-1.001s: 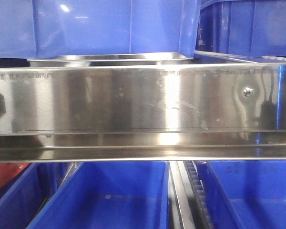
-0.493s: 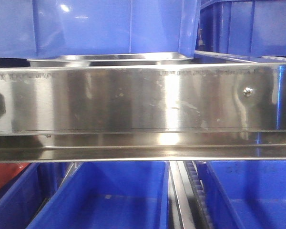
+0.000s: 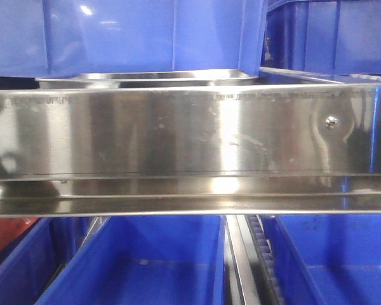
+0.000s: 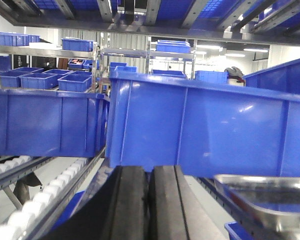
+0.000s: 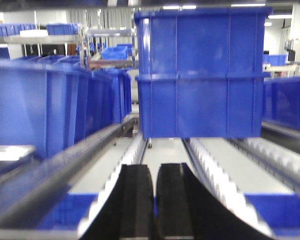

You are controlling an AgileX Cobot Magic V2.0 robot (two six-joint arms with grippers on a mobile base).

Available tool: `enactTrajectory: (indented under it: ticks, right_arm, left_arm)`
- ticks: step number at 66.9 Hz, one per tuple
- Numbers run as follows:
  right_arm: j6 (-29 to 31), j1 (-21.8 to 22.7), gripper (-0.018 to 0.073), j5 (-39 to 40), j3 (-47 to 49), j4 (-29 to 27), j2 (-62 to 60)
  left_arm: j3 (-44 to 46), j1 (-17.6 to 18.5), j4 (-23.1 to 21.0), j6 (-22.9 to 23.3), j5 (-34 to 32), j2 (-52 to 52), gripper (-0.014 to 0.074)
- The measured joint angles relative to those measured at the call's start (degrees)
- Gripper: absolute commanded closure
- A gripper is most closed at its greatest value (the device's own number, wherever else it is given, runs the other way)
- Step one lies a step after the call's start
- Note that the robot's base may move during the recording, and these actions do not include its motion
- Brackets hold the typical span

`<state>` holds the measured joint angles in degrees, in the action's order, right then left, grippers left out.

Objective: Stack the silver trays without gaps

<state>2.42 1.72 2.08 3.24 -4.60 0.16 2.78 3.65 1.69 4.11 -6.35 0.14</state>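
Observation:
A silver tray shows only as a rim and a strip of its inside, behind the long steel rail in the front view. In the left wrist view a silver tray lies low on the right, beside and a little ahead of my left gripper. That gripper's black fingers are pressed together with nothing between them. My right gripper is shut too, with only a thin slit between its fingers, and hangs over a roller lane. A pale shiny edge at the far left is too blurred to name.
The shiny steel rail with a screw spans the front view. Blue bins sit below it and more above. A blue bin stands right ahead of the left gripper. A stacked blue bin stands ahead on the right's roller lane.
The dark reflection at the left end of the steel rail has faded and shifted. The tray behind the rail and the bins have not moved.

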Motion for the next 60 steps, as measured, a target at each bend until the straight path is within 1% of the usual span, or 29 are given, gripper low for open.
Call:
enactTrajectory:
  ticks: [5, 11, 16, 28, 33, 38, 42, 46, 51, 60]
  right_arm:
    - [0.0, 0.0, 0.0573, -2.8, 4.7, 0.0, 0.0]
    - [0.0, 0.0, 0.0573, -8.5, 11.9, 0.0, 0.5]
    - [0.0, 0.0, 0.0573, -13.1, 16.4, 0.0, 3.4]
    - [0.0, 0.0, 0.0573, -23.0, 27.4, 0.0, 16.3]
    - [0.0, 0.0, 0.0573, -27.9, 31.7, -0.1, 22.1]
    - [0.0, 0.0, 0.0573, -34.4, 36.8, -0.1, 29.2]
    - [0.0, 0.0, 0.0573, -37.8, 40.0, -0.1, 33.5]
    - [0.0, 0.0, 0.0573, -39.9, 42.2, -0.1, 37.6]
    - [0.0, 0.0, 0.0573, -40.4, 43.8, -0.2, 41.4]
    - [0.0, 0.0, 0.0573, -40.0, 44.3, -0.2, 46.0]
  left_arm:
    - [4.2, 0.0, 0.0, 0.0, 5.1, 0.0, 0.0592]
    - [10.1, 0.0, 0.0, 0.0, 11.5, 0.9, 0.0592]
    - [14.4, 0.0, 0.2, 0.0, 15.9, 3.4, 0.0592]
    - [23.6, 0.0, 0.6, 0.0, 23.3, 14.5, 0.0592]
    - [27.7, 0.0, 0.6, 0.0, 27.2, 20.4, 0.0592]
    - [31.8, 0.0, 0.6, 0.0, 31.9, 26.6, 0.0592]
    - [34.8, 0.0, 0.6, 0.0, 35.1, 31.6, 0.0592]
    - [36.9, 0.0, 0.6, 0.0, 37.1, 35.4, 0.0592]
    - [39.0, 0.0, 0.6, 0.0, 37.5, 40.2, 0.0592]
    - [39.7, 0.0, 0.6, 0.0, 33.7, 45.9, 0.0592]
